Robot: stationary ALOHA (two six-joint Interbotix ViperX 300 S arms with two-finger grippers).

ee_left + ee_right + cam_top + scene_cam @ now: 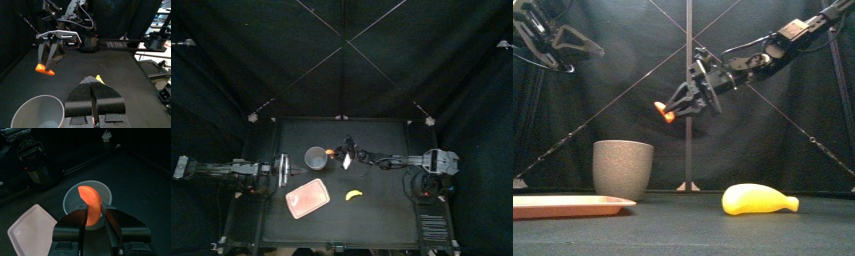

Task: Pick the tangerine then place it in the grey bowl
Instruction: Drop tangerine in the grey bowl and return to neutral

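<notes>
The tangerine segment point(665, 112), an orange curved wedge, hangs in the air in the right end effector point(679, 106), whose jaws are closed on its two flat sides with one end of the wedge standing out past the fingertips. It sits above the grey speckled cup point(623, 168) and a little to the right of it, well clear of the rim. It looks like a small hollow plastic toy: light, stiff and smooth. It is probably not fragile, but it seems slick enough to pivot or slip if pinched near a tapered end. The broad flat faces near the middle look like the surest place to grip, and that is roughly where the jaws sit. The cup is tall and probably light, so a knock on its rim could tip it. The left end effector point(92, 80) rests at the left of the surface point(673, 235) with its jaws together, holding nothing. A pink tray point(567, 206) lies near and to the left, and a yellow toy fruit point(758, 200) lies near and to the right. No brand, label or readable writing shows on any of them.
</notes>
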